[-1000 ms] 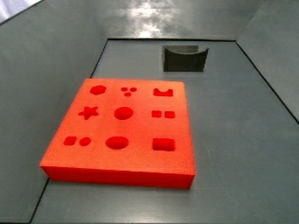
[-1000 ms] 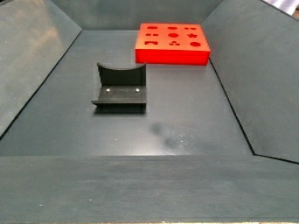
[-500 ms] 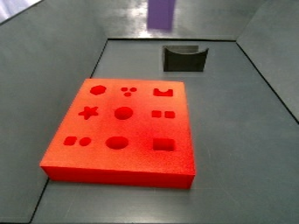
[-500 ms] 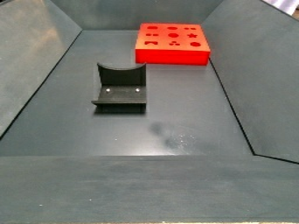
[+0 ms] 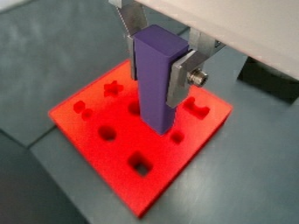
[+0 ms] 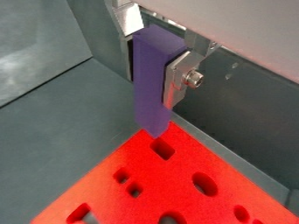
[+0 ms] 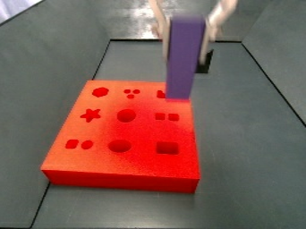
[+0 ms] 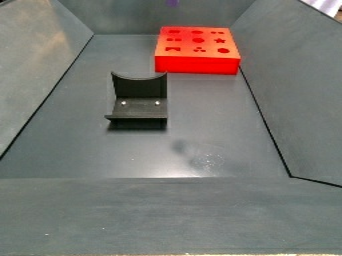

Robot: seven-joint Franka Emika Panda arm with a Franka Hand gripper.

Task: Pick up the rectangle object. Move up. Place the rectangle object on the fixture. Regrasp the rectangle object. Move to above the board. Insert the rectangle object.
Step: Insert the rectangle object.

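Note:
My gripper [image 5: 156,72] is shut on the rectangle object [image 5: 158,92], a smooth purple oblong block held upright between the silver fingers [image 5: 177,80]. In both wrist views the block hangs above the board [image 5: 117,153], a red slab with shaped cut-outs, with its lower end clear of the surface [image 6: 149,188]. In a side view the blurred block [image 7: 182,58] and gripper [image 7: 185,20] hover over the far right part of the board [image 7: 114,134]. The dark fixture [image 8: 138,100] stands on the floor apart from the board [image 8: 198,50].
Sloping grey walls [image 8: 47,70] enclose the dark floor [image 8: 201,150]. A sliver of the fixture [image 7: 207,61] shows behind the block near the far wall. The bin wall [image 6: 47,52] rises close beside the board's edge.
The gripper with the purple block has moved down and forward from the far end, and now hangs over the board. The board and fixture have not moved.

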